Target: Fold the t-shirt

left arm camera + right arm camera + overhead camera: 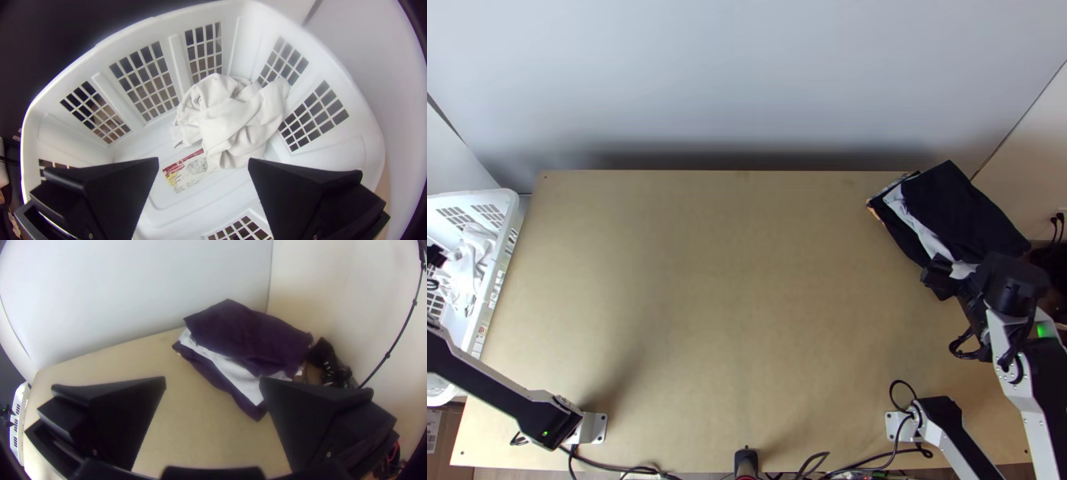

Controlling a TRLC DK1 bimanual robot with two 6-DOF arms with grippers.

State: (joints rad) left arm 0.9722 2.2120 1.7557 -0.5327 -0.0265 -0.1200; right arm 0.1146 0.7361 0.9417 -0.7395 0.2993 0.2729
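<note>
Bunched white cloth (235, 120): lying in the basket (351, 89), left. Pile of folded cloths (955, 204): table's far right. Left gripper (435, 256): over basket, fingers spread. Right gripper (965, 266): beside pile, fingers spread.

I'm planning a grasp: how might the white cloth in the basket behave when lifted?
The white cloth is likely floppy, as it lies bunched in soft folds. Being crumpled, it would probably droop and open unevenly.
</note>
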